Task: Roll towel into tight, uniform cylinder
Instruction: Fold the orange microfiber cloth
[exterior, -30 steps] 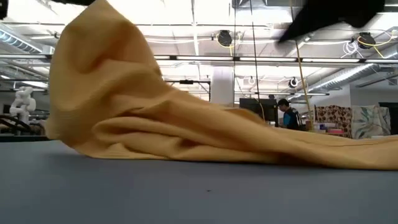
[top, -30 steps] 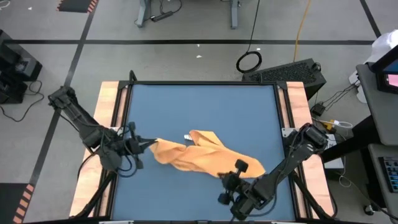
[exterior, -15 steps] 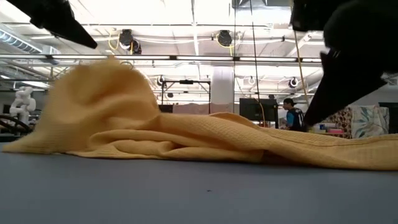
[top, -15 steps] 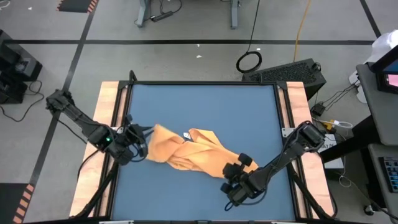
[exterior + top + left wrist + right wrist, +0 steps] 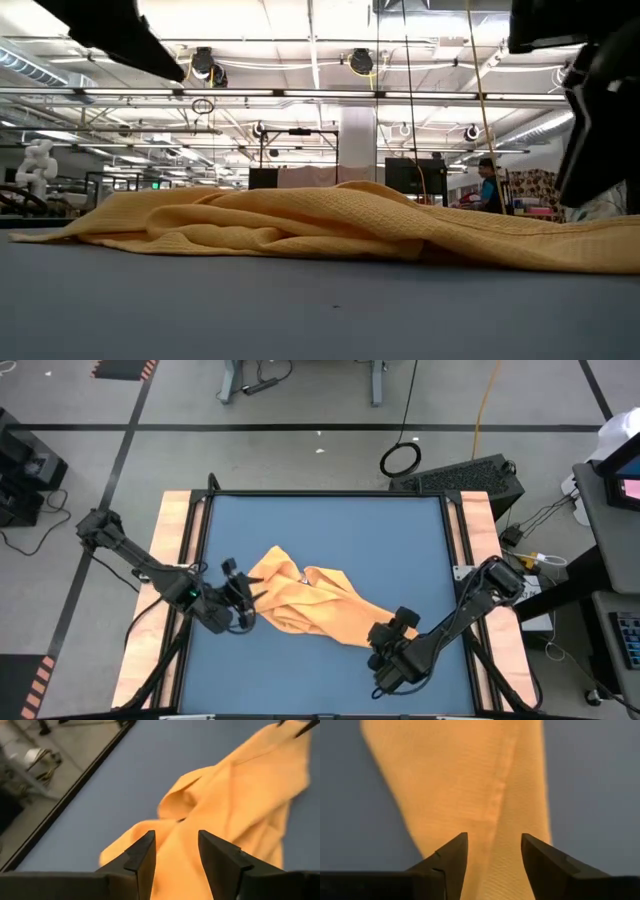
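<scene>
The towel (image 5: 310, 600) lies crumpled in a loose diagonal heap on the blue desk (image 5: 330, 525), running from the middle of the left half down toward the near right corner. It sits low and flat, its folds spread out rather than bunched high, and a small white tag (image 5: 303, 574) shows on the far side of it.

The left claw (image 5: 243, 593) is at the towel's left end, its fingers (image 5: 142, 857) parted with a clear gap between them. The cloth lies under and ahead of them and nothing is pinched in the gap. The right claw (image 5: 399, 624) is at the towel's other end. Its fingers (image 5: 540, 857) are also spread apart over the cloth's narrow tail, and they grip nothing.

Only about the far quarter of the desk is bare blue surface, and so is a strip along the right edge beyond the towel's tail. On the left, the cloth stops short of the wooden side rail (image 5: 172, 535). The right arm sits close to the near edge, but a wide bare strip lies between that edge and the towel's lower end. In the low view the towel stretches almost the full width, lying just above the desk top.
</scene>
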